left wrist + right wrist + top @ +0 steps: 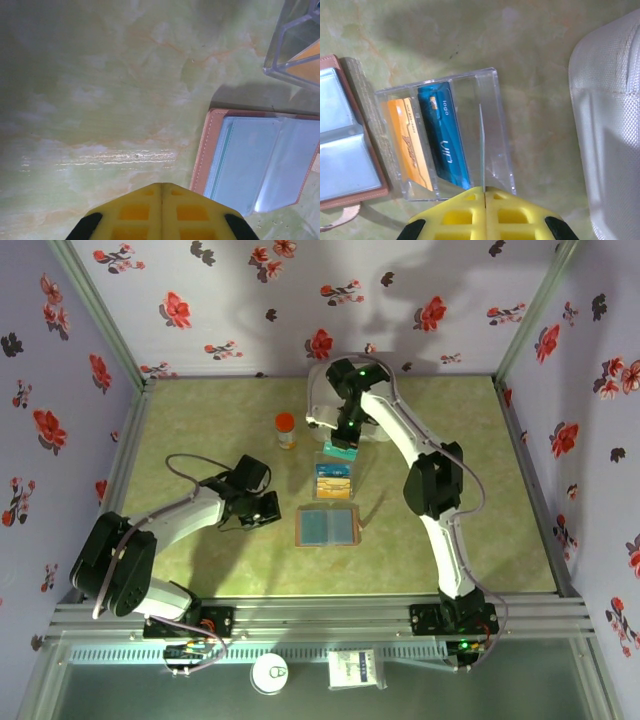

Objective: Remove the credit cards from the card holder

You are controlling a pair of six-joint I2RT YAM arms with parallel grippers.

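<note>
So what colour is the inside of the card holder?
Blue-grey, with a brown border; the card holder shows best in the left wrist view.

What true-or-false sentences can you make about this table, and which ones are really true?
1. The card holder lies open on the table. True.
2. The orange card and the blue card are tucked inside the card holder. False: they sit side by side in the clear tray next to it.
3. The right gripper is pinching a thin teal card above the tray. True.
4. The left gripper is holding the card holder. False: it is shut on nothing, beside the holder and not touching it.
5. The little bottle has a blue cap. False: the cap is orange.
</note>
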